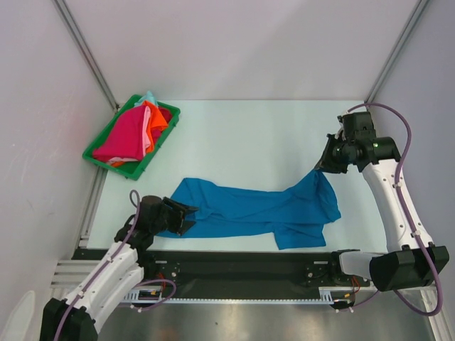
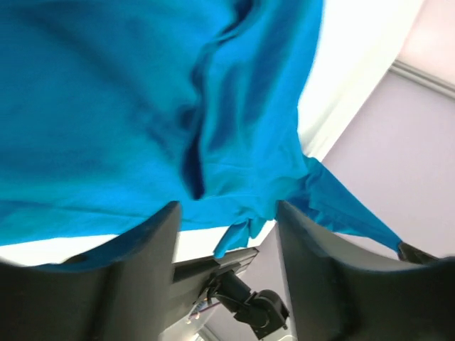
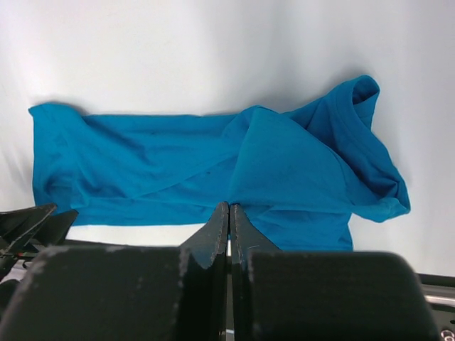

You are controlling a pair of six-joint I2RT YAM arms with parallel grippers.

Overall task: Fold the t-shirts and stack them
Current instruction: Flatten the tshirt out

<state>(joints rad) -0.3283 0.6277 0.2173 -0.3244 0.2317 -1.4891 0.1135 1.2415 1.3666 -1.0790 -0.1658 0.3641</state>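
Note:
The bright blue t-shirt lies crumpled and stretched across the front of the table; it also shows in the left wrist view and the right wrist view. My right gripper is shut on the shirt's right edge and holds it lifted. My left gripper is open at the shirt's left end, with cloth at its fingertips. A magenta t-shirt, an orange one, a pale pink one and a mint one lie piled in the tray.
A green plastic tray stands at the back left of the white table. Frame posts rise at the back corners. A black rail runs along the near edge between the arm bases.

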